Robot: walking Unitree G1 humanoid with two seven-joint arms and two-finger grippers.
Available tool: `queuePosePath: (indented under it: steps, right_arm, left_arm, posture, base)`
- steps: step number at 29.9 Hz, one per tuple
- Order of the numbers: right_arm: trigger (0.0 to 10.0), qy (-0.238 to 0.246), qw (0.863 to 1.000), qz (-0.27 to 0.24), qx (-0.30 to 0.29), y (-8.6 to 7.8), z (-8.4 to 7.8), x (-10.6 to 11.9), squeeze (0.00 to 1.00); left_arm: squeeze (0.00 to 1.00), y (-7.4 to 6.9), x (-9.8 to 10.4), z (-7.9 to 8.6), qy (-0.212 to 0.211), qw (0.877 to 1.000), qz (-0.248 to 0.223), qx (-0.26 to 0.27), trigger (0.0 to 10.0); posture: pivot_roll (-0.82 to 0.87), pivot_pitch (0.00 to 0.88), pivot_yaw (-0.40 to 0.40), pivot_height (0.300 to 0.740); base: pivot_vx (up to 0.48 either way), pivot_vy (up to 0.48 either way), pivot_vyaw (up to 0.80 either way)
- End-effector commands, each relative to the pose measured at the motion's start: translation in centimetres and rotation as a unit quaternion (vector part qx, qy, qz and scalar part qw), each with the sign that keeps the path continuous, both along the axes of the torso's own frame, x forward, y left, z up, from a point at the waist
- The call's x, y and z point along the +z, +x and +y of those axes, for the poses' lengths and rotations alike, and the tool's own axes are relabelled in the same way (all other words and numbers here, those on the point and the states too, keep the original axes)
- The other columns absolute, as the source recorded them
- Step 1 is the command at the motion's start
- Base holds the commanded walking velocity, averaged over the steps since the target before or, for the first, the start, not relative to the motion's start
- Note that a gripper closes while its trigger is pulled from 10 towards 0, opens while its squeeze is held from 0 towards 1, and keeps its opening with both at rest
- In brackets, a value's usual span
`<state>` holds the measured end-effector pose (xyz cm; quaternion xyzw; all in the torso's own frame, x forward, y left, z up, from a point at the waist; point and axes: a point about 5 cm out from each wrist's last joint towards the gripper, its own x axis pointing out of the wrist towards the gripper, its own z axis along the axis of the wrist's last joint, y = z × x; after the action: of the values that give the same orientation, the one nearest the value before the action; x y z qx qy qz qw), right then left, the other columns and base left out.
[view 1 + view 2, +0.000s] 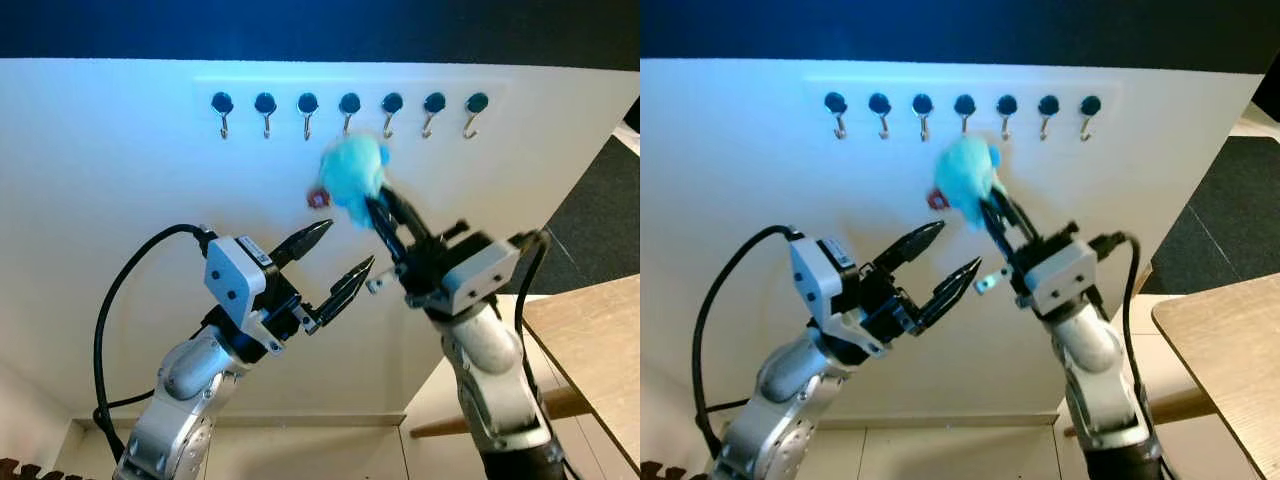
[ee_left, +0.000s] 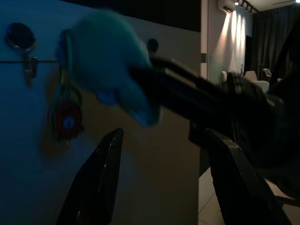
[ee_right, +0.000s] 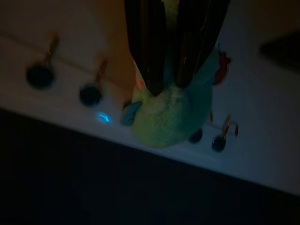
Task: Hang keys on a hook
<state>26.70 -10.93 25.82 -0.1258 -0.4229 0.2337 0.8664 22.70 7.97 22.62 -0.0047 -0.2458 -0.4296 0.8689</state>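
Observation:
A row of several dark-headed hooks (image 1: 349, 108) runs along the top of a white wall panel (image 1: 120, 180). My right gripper (image 1: 378, 205) is shut on a fluffy turquoise keychain plush (image 1: 352, 170), held up just below the middle hooks. A small red charm (image 1: 318, 199) dangles from the plush on its left side, close to the panel. The right wrist view has the plush (image 3: 171, 110) between the fingers with hooks (image 3: 220, 138) behind it. My left gripper (image 1: 340, 262) stands open lower down, its fingertips pointing up toward the plush, holding nothing.
A wooden table corner (image 1: 590, 340) juts in at the lower right, with a wooden bar (image 1: 470, 420) below it. Dark flooring (image 1: 600, 220) lies right of the panel. The left wrist view takes in a dim room with curtains (image 2: 272, 37) beyond the panel edge.

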Motion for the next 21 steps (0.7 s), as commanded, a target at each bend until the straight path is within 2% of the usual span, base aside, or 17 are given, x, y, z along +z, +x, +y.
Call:
queuePosePath:
  steps: [1,6,8,14,21]
  right_arm:
    - [10.0,0.008,1.000,-0.013,0.002,0.0,-0.1,1.0,0.00]
    - [10.0,0.001,1.000,-0.026,0.002,0.6,-0.3,2.1,0.00]
    - [10.0,-0.010,0.999,-0.031,-0.017,1.3,-0.9,2.4,0.00]
    - [10.0,-0.035,0.998,-0.023,-0.053,2.0,-1.8,2.0,0.00]
    - [10.0,-0.044,0.994,-0.022,-0.093,1.9,-3.0,1.3,0.00]
  left_arm:
    - [0.00,-0.1,0.1,-0.2,0.003,1.000,-0.004,-0.004,10.0]
    - [0.00,-0.1,0.1,-0.2,0.003,1.000,-0.004,-0.004,10.0]
    - [0.00,-0.1,0.1,-0.2,0.003,1.000,-0.005,-0.003,10.0]
    - [0.00,-0.1,0.1,-0.2,0.003,1.000,-0.005,-0.002,10.0]
    - [0.00,-0.1,0.1,-0.2,0.002,1.000,-0.005,-0.002,10.0]
  posture:
    - [0.07,0.104,-0.016,0.740]
    - [0.07,0.103,-0.017,0.740]
    - [0.07,0.102,-0.019,0.740]
    - [0.08,0.101,-0.021,0.740]
    - [0.07,0.103,-0.017,0.740]
  base:
    - [0.000,0.000,0.00]
    - [0.000,0.000,0.00]
    - [0.000,0.000,0.00]
    - [0.000,0.000,0.00]
    - [0.000,0.000,0.00]
